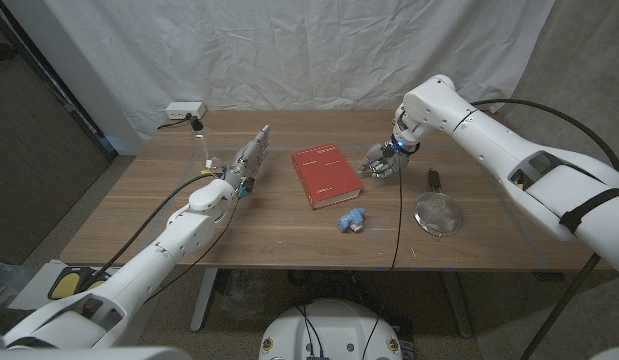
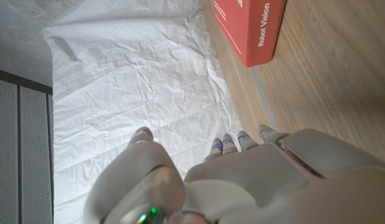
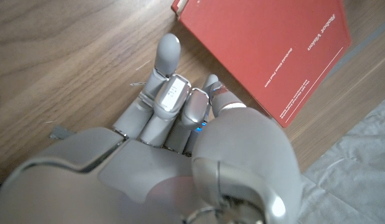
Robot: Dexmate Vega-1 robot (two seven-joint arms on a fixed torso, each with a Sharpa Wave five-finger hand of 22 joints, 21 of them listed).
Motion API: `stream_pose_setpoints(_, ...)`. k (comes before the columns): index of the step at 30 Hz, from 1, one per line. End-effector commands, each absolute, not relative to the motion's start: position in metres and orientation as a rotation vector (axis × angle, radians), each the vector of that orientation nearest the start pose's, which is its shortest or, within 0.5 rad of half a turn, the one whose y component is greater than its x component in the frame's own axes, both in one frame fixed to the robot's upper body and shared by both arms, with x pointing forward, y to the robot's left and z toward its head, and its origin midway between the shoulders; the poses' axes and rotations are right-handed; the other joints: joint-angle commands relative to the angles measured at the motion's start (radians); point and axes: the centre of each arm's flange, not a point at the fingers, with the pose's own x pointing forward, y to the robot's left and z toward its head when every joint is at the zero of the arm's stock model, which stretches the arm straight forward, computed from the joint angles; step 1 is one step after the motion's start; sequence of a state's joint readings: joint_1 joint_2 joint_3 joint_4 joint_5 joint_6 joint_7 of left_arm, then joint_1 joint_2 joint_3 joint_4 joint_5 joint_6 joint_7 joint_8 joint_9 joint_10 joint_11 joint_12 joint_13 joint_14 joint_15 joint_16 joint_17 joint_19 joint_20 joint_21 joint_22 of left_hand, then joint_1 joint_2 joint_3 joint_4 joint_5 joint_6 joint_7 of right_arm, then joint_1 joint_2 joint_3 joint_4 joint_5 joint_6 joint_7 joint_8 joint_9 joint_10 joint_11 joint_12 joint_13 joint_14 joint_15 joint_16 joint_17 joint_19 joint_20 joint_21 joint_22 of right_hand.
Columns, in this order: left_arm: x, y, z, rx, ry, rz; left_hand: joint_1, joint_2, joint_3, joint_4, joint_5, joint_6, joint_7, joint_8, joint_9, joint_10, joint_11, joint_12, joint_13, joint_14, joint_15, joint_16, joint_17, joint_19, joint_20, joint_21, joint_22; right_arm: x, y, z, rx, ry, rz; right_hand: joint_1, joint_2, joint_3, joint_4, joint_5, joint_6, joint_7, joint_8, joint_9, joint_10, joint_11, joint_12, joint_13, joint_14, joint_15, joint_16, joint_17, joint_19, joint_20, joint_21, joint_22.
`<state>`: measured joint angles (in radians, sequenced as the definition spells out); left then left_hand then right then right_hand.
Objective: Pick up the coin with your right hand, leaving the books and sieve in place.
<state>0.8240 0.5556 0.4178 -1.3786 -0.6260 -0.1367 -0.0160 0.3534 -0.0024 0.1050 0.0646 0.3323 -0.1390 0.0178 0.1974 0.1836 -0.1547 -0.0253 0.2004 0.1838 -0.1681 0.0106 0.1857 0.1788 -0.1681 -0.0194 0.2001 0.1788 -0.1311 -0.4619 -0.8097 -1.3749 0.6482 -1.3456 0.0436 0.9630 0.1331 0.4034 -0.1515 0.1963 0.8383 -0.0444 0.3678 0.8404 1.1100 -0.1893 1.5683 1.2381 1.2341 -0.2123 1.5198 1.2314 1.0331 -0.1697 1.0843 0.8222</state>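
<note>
The left hand (image 1: 251, 155) sits out over the left half of the wooden table (image 1: 189, 215) at the end of a long, nearly straight arm. Its fingers are stretched together toward the far edge and the thumb is set apart, with nothing in its hold (the left wrist view shows the palm side of the same hand (image 2: 254, 180), fingers straight, aimed at the white backdrop). Behind it, near the far left corner, lies a white power strip (image 1: 184, 111). At the middle of the table is the red book (image 1: 327, 176), lying flat, its long axis running away from the robot with the far end leaning a little to the left; its edge reads "Robot Vision" in the left wrist view (image 2: 251, 28). Nearer the robot, just off the book's near right corner, lies a small blue object (image 1: 351, 219). The right hand (image 1: 379, 162) comes down from a sharply bent arm, just beside the book's right edge, palm toward the table. In the right wrist view this hand (image 3: 180, 143) has its fingers (image 3: 167, 53) curled shut above the wood close to the book (image 3: 273, 56). I cannot make out the coin, so neither its place, which way it lies, nor whether the hand grasps it can be told. Farthest right, the sieve (image 1: 439, 215) rests on the table, handle toward the far edge.
</note>
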Motion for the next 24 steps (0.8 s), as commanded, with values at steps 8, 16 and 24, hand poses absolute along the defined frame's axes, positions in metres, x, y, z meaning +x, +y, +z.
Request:
stream_pose_setpoints(8,0.644,0.266,-0.019,0.072,-0.498,-0.251,0.017,0.002,0.004,-0.005,-0.009,-0.004,0.006,0.002,0.005,-0.002,0.010,0.001,0.003,-0.002,0.004,0.002,0.004,-0.024,0.003,0.004,0.006,0.638,-0.178,0.076,-0.561,0.471,0.241,0.039,0.022,0.021,-0.005,0.003,0.063,0.035,-0.003,0.001,-0.002,-0.004,0.006,0.005,-0.001,-0.003,-0.003,0.002,-0.010,-0.051,0.008,0.004)
stream_pose_setpoints(16,0.643,0.266,-0.017,0.083,-0.494,-0.254,0.018,0.004,0.004,-0.006,-0.012,-0.004,0.006,0.002,0.005,-0.001,0.010,0.002,0.003,-0.003,0.005,0.002,0.004,-0.024,0.002,0.004,0.006,0.633,-0.176,0.083,-0.563,0.443,0.242,0.040,0.021,0.025,-0.005,0.004,0.067,0.035,-0.004,0.002,-0.001,-0.004,0.006,0.005,0.001,-0.002,-0.002,0.001,-0.011,-0.051,0.009,-0.001)
stream_pose_setpoints(24,0.639,0.266,-0.005,0.081,-0.516,-0.259,0.020,0.005,0.003,-0.006,-0.014,-0.004,0.006,0.002,0.005,0.001,0.009,0.003,0.003,-0.002,0.003,0.002,0.004,-0.024,0.001,0.005,0.006,0.628,-0.179,0.088,-0.535,0.395,0.255,0.039,0.019,0.028,-0.005,0.003,0.068,0.034,-0.006,0.004,0.002,-0.004,0.007,0.005,0.005,-0.002,-0.001,0.001,-0.006,-0.051,0.012,-0.006)
